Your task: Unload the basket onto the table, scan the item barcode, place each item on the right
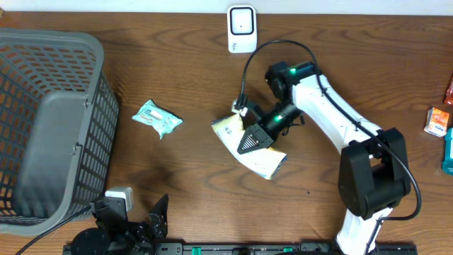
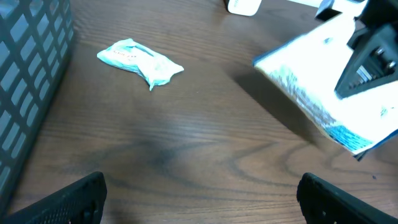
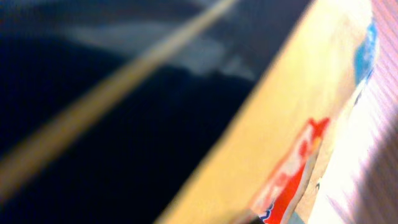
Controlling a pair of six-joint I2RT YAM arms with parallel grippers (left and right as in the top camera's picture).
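At frame centre, the right pincer [image 1: 253,139] is clamped on a white-and-yellow pouch [image 1: 267,161] over the counter [image 1: 184,177], hiding part of it; its print is too blurred to read in the wrist view. The left pincer [image 2: 200,188] gapes open, cropped by the bottom edge.

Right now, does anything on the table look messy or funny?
Nothing is spilled or broken. The white pouch sits crooked and seems tipped up at one end, pinched in the right gripper. The little teal packet looks crumpled, lying alone beside the basket.
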